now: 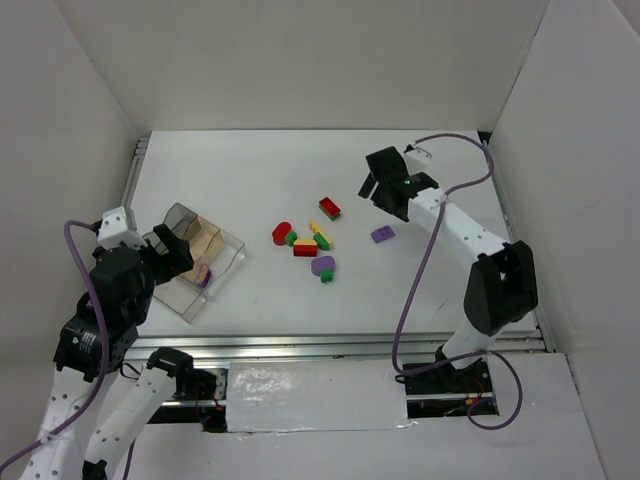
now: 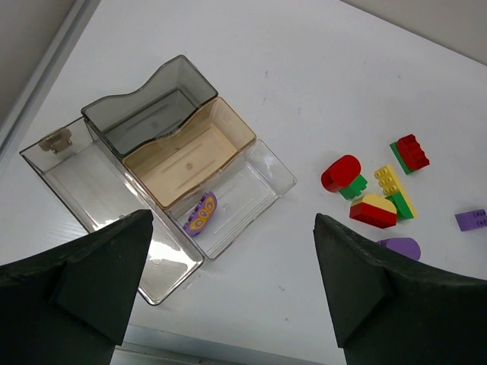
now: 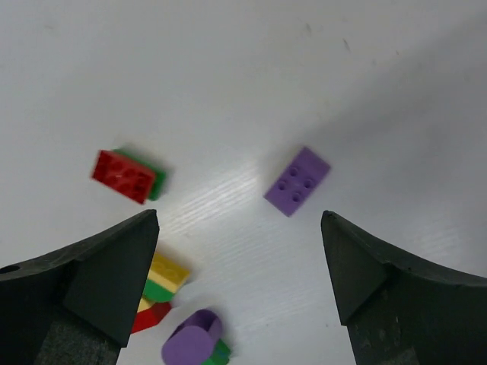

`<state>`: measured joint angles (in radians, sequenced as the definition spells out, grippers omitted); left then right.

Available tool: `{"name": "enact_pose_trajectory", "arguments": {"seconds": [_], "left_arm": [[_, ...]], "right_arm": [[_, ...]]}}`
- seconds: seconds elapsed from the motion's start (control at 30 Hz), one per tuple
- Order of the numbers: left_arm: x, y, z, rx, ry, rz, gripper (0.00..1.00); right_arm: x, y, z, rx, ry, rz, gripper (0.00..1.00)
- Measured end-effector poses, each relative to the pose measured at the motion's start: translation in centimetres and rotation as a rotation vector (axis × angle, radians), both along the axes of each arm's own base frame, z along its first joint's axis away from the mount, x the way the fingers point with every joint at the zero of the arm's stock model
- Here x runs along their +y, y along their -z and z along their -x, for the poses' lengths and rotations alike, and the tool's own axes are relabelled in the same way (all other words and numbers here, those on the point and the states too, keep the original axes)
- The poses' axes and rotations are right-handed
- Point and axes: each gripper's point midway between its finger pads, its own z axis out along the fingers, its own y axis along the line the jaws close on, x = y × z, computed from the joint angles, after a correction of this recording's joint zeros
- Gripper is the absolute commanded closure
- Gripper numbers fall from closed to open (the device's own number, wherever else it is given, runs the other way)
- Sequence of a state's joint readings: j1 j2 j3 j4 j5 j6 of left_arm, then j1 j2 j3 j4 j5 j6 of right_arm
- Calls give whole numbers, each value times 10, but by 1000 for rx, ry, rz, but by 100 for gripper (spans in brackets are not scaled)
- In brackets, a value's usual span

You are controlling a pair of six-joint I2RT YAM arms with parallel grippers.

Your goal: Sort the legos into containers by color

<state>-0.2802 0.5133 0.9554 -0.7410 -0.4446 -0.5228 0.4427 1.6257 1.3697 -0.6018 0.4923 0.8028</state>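
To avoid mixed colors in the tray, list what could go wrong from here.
1. The red brick sits on a green brick; gripping the pair would likely carry two colors into one compartment.
2. The flat purple brick lies low on the table; the open right gripper may push it instead of pinching it.
3. The open left gripper hovers over the clear tray; a bump could shift it.
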Motion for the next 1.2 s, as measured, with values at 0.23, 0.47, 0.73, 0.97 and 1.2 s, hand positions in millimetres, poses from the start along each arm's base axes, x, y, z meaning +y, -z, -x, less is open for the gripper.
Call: {"name": "enact_pose_trajectory", "arguments": {"seconds": [0.23, 0.47, 0.73, 0.97, 1.2], "left_arm": [[-7, 5, -4, 25, 32, 2, 0], [-10, 4, -5, 25, 58, -6, 1], [-14, 4, -5, 26, 77, -1, 0], [-16, 4, -5, 27, 88, 2, 1], [-16, 4, -5, 27, 90, 2, 1]], "right_arm": [[-17, 77, 18, 240, 139, 20, 5], [-18, 111, 19, 306, 290, -15, 9], [-32, 144, 15, 380, 359, -32, 28], [-34, 147, 9, 374, 356, -63, 70], [-29, 146, 8, 361, 318, -81, 100]]}}
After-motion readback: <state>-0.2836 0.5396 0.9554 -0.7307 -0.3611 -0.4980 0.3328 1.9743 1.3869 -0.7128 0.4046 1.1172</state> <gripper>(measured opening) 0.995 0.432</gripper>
